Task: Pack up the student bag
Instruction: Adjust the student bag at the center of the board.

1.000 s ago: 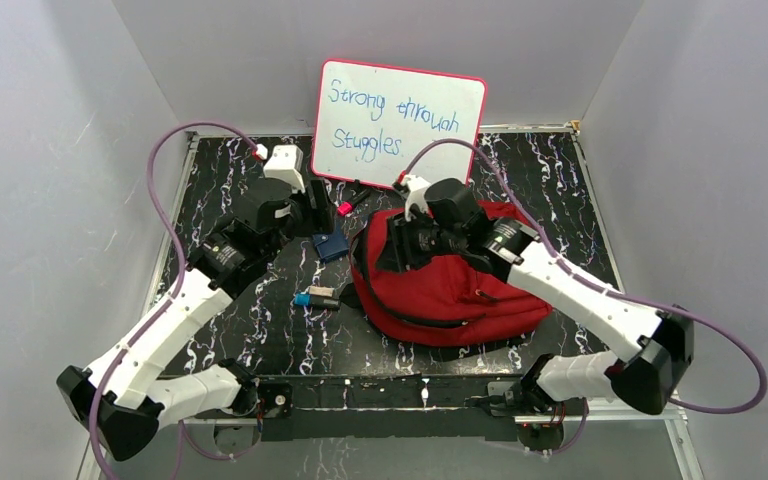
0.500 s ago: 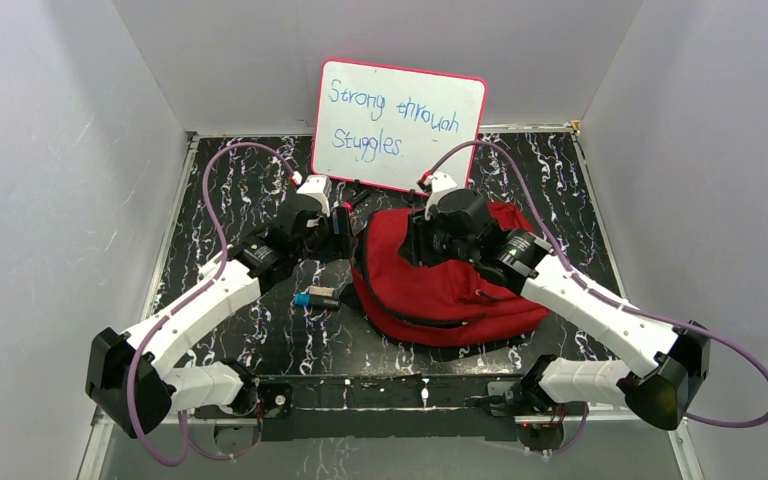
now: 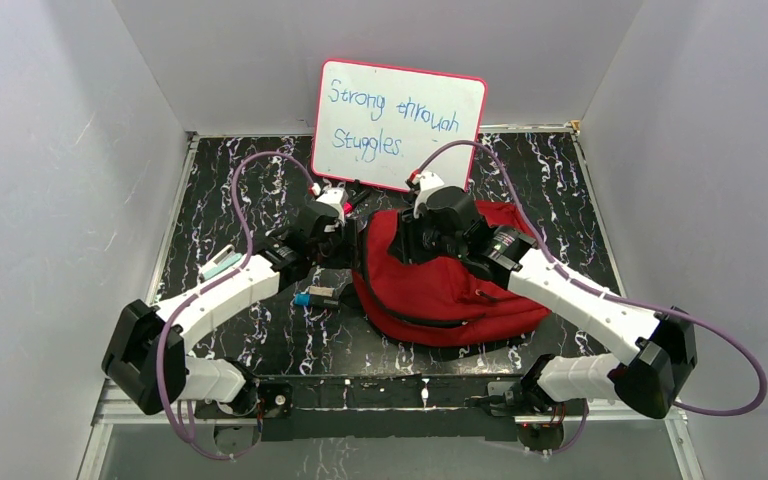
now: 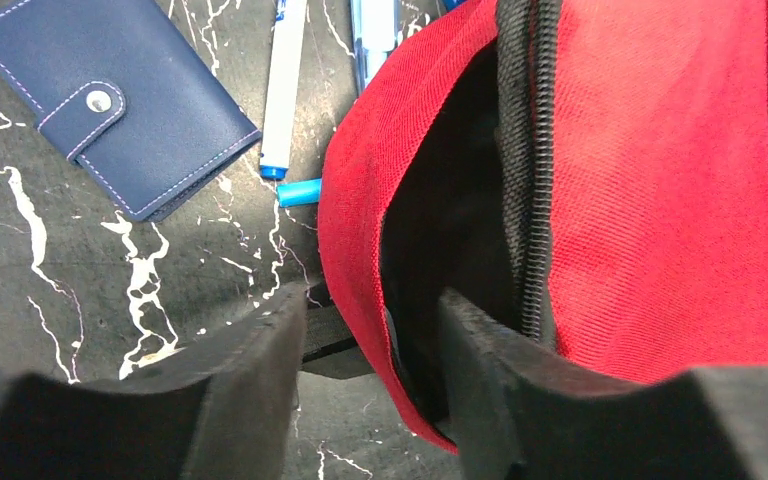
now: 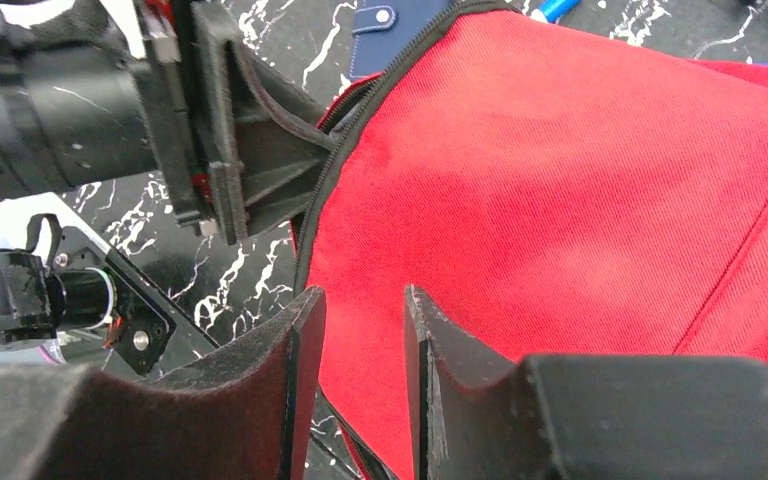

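We saw the student bag [image 3: 445, 295] lying on the black marbled desk [image 3: 250, 180], just right of centre, in front of a whiteboard [image 3: 398, 125] at the back wall. The left end effector [image 4: 372, 300] sat at the bag's left edge with its fingers apart, straddling the red lip of the unzipped opening: one finger outside over the desk, the other at the dark inside. The right end effector [image 5: 362, 295] was low over the bag's red top, its fingers a narrow gap apart; we could not tell whether they pinched fabric. A navy wallet [image 4: 110, 105] and pens [image 4: 285, 90] lay just beside the opening
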`<state>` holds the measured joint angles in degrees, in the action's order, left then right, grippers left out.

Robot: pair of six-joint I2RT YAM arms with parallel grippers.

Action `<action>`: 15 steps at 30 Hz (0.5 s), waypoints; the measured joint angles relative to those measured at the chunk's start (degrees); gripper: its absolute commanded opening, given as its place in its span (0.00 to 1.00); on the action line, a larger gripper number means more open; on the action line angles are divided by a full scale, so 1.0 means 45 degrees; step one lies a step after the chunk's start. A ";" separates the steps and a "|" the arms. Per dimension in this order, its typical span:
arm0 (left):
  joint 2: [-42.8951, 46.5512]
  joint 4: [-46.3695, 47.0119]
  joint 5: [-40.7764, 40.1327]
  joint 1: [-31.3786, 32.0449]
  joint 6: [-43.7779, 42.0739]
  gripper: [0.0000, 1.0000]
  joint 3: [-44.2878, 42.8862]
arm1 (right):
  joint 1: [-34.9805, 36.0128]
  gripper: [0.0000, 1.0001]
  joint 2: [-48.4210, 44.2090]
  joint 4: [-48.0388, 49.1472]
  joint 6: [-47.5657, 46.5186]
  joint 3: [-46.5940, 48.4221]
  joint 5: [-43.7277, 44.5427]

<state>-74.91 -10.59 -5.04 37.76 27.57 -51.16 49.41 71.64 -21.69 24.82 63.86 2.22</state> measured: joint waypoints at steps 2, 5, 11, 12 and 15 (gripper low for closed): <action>-0.0170 0.0005 0.0029 0.0029 -0.0024 0.21 0.0024 | 0.0000 0.42 0.0053 0.0175 -0.0034 0.0000 -0.0185; -0.0219 0.0000 0.0117 0.0053 -0.0121 0.03 0.0029 | 0.0000 0.42 0.0345 0.0495 -0.0112 -0.0005 -0.0554; -0.0194 -0.0112 0.0165 0.0063 -0.0219 0.00 0.0024 | 0.0000 0.38 0.1282 0.0976 -0.0204 -0.0554 -0.0826; -0.0160 -0.0165 0.0165 0.0063 -0.0228 0.00 0.0024 | 0.0000 0.38 0.1355 0.1001 -0.0194 -0.0733 -0.0816; 0.0015 -0.0403 0.0160 0.0068 -0.0287 0.00 -0.0058 | 0.0000 0.37 0.1622 0.1112 -0.0185 -0.1253 -0.0772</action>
<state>-74.85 -12.40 -4.32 38.06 26.28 -51.42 49.41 78.94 -16.69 23.99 58.22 -1.26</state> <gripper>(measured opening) 0.020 0.380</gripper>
